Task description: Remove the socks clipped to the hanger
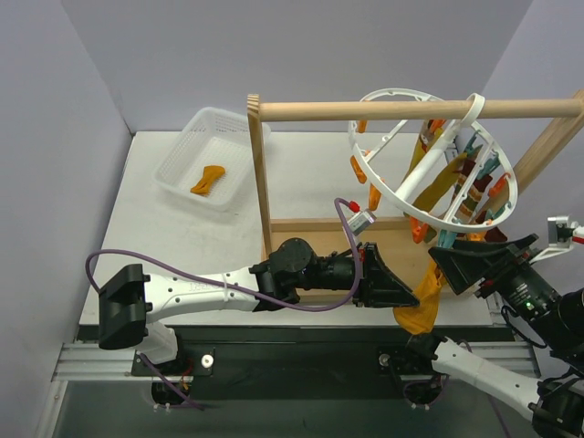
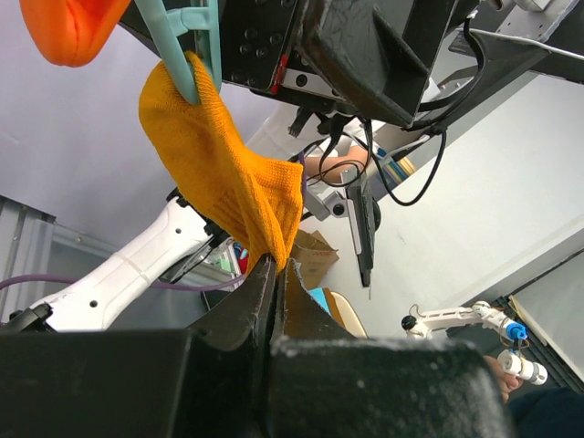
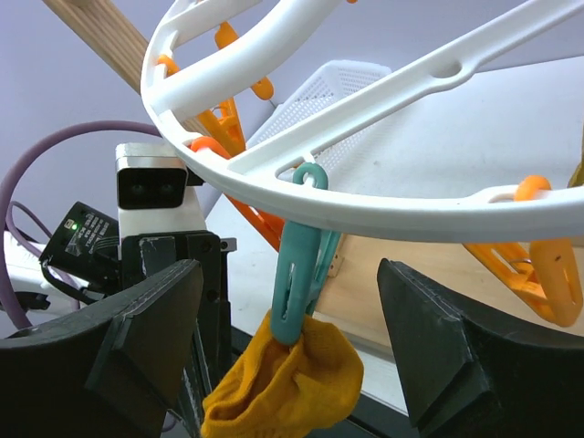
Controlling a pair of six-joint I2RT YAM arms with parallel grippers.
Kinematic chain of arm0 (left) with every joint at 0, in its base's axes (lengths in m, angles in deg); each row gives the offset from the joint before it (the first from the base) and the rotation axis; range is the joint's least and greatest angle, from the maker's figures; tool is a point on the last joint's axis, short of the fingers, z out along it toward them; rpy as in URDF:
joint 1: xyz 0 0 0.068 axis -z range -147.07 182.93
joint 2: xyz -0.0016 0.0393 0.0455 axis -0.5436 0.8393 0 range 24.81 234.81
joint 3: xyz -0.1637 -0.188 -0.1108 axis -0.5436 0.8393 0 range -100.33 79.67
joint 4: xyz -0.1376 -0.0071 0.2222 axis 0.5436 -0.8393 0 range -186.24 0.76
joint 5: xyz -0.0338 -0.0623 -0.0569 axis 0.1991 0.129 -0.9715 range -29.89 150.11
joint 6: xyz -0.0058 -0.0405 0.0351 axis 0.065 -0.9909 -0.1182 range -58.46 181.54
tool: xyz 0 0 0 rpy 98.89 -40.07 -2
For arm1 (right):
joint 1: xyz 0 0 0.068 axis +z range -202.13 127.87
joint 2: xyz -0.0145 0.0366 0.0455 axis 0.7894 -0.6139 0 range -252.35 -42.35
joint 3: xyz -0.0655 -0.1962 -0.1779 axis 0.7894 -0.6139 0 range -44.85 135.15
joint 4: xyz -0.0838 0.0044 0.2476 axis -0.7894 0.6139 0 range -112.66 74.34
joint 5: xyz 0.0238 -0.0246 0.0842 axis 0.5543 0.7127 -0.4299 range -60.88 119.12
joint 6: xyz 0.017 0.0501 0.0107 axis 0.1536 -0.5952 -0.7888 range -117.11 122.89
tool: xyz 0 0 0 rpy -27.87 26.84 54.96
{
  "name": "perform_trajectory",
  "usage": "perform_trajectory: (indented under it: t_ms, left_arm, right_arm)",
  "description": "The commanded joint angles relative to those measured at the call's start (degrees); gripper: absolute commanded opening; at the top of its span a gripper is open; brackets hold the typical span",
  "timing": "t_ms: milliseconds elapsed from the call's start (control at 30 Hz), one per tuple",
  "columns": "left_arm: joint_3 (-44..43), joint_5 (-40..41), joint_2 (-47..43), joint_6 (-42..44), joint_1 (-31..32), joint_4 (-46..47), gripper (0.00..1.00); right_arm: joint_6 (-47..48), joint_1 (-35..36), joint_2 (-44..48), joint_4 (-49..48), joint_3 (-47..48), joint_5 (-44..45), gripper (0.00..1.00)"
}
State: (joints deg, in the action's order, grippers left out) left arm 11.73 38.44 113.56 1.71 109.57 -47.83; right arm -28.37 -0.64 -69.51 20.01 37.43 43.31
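The left hand (image 2: 276, 265) is pinching the lower edge of a mustard sock (image 2: 219, 173), its fingers pressed shut on the fabric. The sock is hanging stretched between that grip and a teal clip (image 2: 182, 46) that is biting its upper end. The clip is dangling from the rim of the white hanger (image 3: 429, 205), which is hanging tilted on the rod of a wooden rack (image 1: 365, 110) at the right of the bench (image 1: 310, 173). The right hand (image 3: 292, 315) is standing wide open, one finger on either side of the teal clip and neither touching it, with the bunched sock sagging just below. Seen from above, the two hands are facing each other at the bench's near edge, the sock drooping between them. More socks (image 1: 456, 182), mustard and striped, are hanging clipped inside the ring further back. A loose orange sock (image 1: 208, 178) is lying in the white mesh basket (image 1: 228, 137) at the far left, well apart from the rack.
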Motion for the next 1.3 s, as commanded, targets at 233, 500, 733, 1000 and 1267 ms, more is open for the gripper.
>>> perform_trajectory:
  t_ms: [233, 500, 733, 1000, 1267]
  left_arm:
    - [-0.4, -3.2, -2.4, -1.5, -0.1, 4.6, 0.0]
    - [0.6, -3.4, -2.5, -2.4, -0.1, 5.8, 0.0]
    - [1.3, -3.4, -3.0, -2.7, -0.4, 5.9, 0.0]
    - [1.9, -3.4, -2.6, -3.2, -0.9, 6.2, 0.0]
    - [2.8, -3.3, -2.4, -3.7, -1.3, 6.6, 0.0]
  right_arm:
    - [0.9, 1.3, -1.5, -10.8, -5.5, 1.4, 0.69]
    - [1.6, 1.2, 0.6, -16.0, -8.6, 1.6, 0.63]
    - [1.3, 1.3, 2.5, -18.0, -10.2, 1.8, 0.55]
    - [1.3, 2.0, 4.4, -18.0, -10.6, 2.1, 0.45]
    - [1.3, 2.5, 4.6, -18.3, -10.3, 1.8, 0.32]
